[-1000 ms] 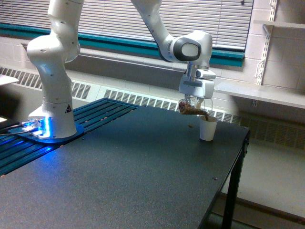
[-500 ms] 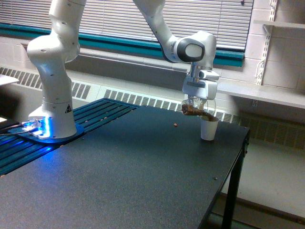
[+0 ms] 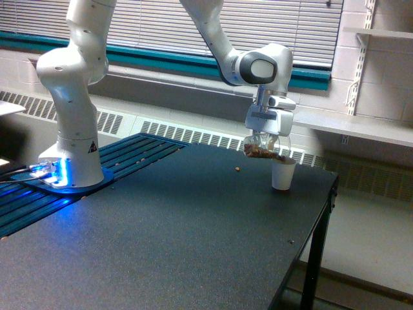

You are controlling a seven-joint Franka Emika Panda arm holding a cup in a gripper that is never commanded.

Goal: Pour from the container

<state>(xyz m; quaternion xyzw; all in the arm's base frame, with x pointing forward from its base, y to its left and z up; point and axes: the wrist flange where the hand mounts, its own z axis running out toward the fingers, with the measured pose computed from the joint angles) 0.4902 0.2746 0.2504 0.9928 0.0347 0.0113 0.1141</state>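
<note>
The container (image 3: 263,148) is a small clear rounded cup with brown bits inside. My gripper (image 3: 267,134) is shut on it and holds it in the air, tilted only slightly, just above and to the exterior view's left of the white paper cup (image 3: 282,174). That paper cup stands upright near the far right corner of the dark table (image 3: 168,239). No stream of brown bits runs between the two cups. One brown bit (image 3: 238,169) lies on the table left of the paper cup.
The arm's white base (image 3: 70,161) stands at the exterior view's left on a blue-lit plate. The table's right edge (image 3: 316,232) drops off close to the paper cup. A radiator and a window with blinds run along the back wall.
The container has tipped back toward upright and the brown stream into the paper cup has stopped. A loose brown bit appeared on the table earlier.
</note>
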